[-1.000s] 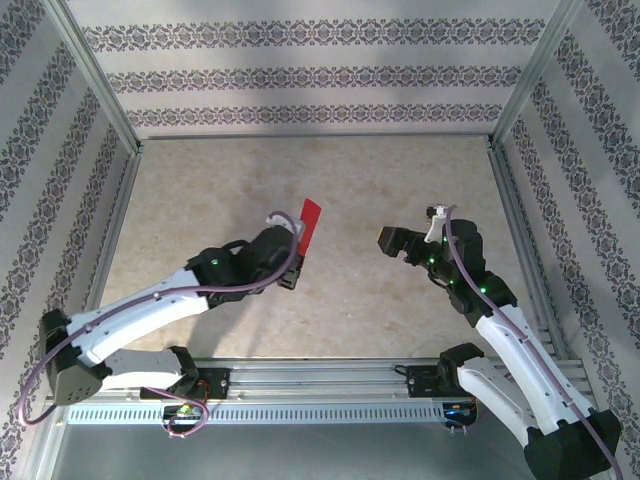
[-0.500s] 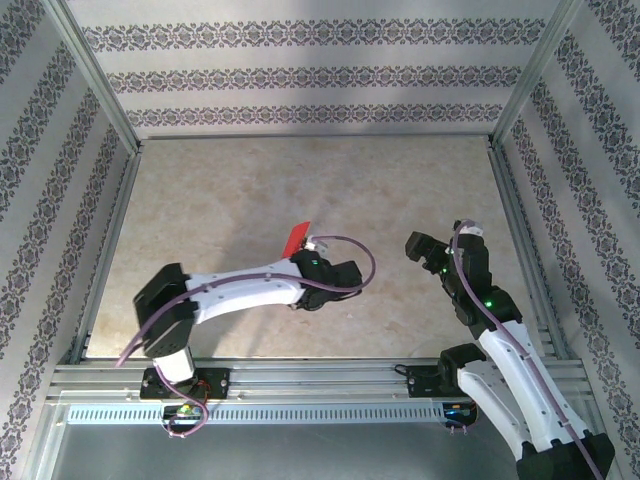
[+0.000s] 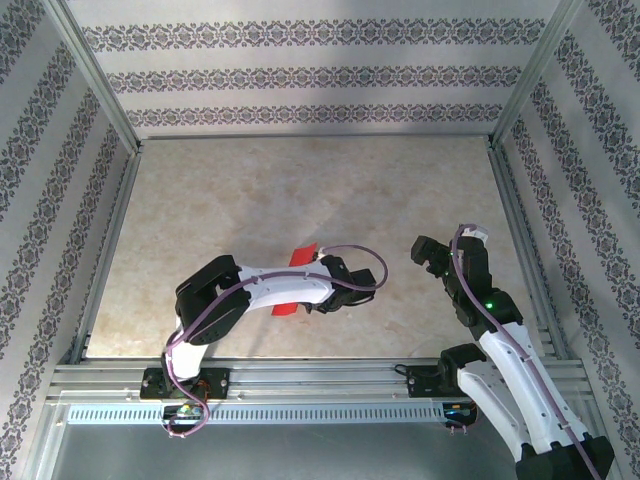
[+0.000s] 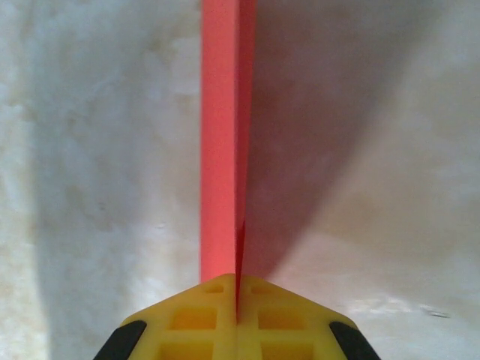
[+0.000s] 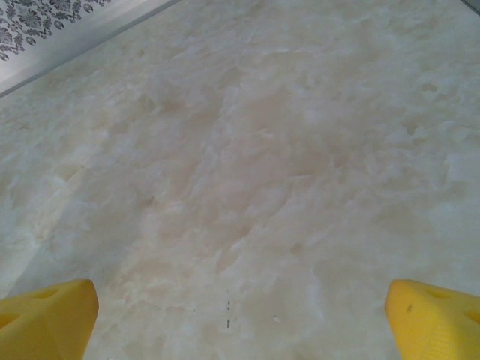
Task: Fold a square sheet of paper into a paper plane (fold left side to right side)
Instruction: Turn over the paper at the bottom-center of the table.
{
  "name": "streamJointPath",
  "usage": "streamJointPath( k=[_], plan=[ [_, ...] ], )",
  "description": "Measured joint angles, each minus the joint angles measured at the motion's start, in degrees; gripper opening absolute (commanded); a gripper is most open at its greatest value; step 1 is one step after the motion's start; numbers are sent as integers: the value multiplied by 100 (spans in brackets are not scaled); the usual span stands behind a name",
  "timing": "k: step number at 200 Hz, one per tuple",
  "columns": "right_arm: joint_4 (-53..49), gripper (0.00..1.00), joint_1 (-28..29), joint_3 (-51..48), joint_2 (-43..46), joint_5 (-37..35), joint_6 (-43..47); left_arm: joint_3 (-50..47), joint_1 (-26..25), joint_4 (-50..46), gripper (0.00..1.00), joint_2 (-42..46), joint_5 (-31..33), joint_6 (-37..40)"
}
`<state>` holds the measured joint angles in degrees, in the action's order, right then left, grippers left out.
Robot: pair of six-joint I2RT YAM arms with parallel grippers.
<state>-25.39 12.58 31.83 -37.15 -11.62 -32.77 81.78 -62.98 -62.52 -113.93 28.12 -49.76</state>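
Pinching the narrow, creased paper [image 4: 221,150] edge-on, the left hand [image 4: 237,300] is clamped on it over the worktop [image 3: 200,200], slightly 6 o'clock of centre. The right hand [image 5: 240,322] gapes empty at its 3 o'clock. Folding looks mostly done; setting down remains.

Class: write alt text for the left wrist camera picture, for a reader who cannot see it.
The left end effector, yellow jaws shut at the bottom edge, pinches folded bright red paper that runs straight up the middle of the picture. Behind it lies a pale marbled table, with the paper's shadow falling to the right.
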Motion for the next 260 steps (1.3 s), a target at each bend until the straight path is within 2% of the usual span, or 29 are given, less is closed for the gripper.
streamJointPath(
  k=[65, 76, 116, 159, 201, 229, 260],
  plan=[
    [-17, 98, -11, 0, -48, 11, 2, -52, 210, 1143, 17, 2, -1117, 20],
    [-17, 98, -11, 0, -50, 33, 7, -136, 280, 1375, 24, 7, -1318, 24],
    [-22, 98, -76, 2, -140, 284, 118, -549, 573, 2190, 37, 181, -2124, 22],
    [-323, 96, -260, 413, -577, 1123, 345, -1001, 831, 3187, 47, 872, -2863, 109],
    [-466, 83, -348, 868, -1134, 2083, 223, -1779, 1255, 4242, 49, 1871, -3464, 216],
    [-382, 73, -348, 872, -1497, 3008, -42, -2634, 1659, 5071, 49, 2723, -3770, 372],
    [101, 69, -221, 868, -2017, 3910, -350, -3698, 1991, 5967, 49, 3759, -3934, 522]
  ],
)
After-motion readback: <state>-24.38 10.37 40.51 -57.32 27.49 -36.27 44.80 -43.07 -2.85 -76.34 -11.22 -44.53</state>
